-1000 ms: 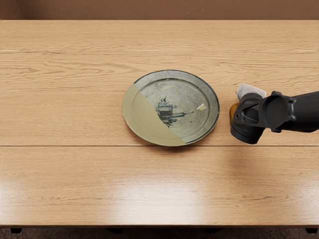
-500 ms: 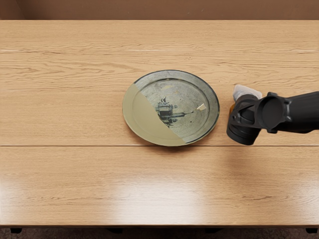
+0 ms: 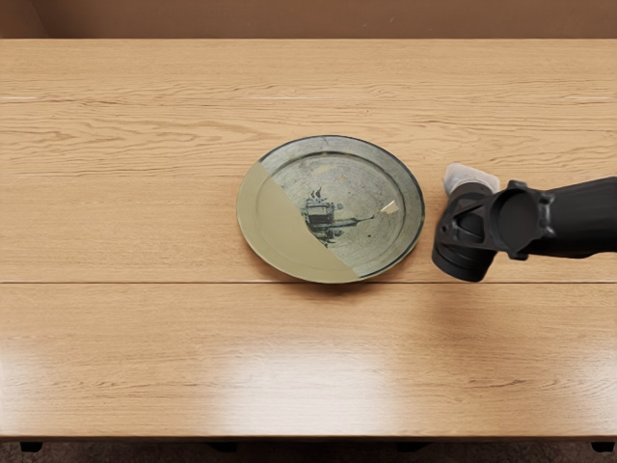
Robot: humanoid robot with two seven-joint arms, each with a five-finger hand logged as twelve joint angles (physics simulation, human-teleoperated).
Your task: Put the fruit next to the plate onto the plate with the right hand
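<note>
Right arm (image 3: 569, 217) is in from the right edge, reaching across the worktop (image 3: 145, 338), and the right hand (image 3: 469, 178) sits just beside the right rim of the plate (image 3: 253, 207). Only a pale patch of that hand peeks out on the far side of the dark wrist. Are the fingers spread or closed? Cannot tell, the wrist blocks them. And the fruit itself? Nowhere to be seen! The plate carries nothing but its printed picture, so my read is that the fruit lies hidden under the hand, on the worktop to the plate's right. The left arm is out of view.

Handling, as a judgement: a small fruit should be light, firm enough to squeeze gently, and smooth-skinned, so it may roll or slip. Best to wrap it around its widest part from above, with the thumb opposite. The plate looks shallow and slick, so a low, soft release near its centre makes sense.
</note>
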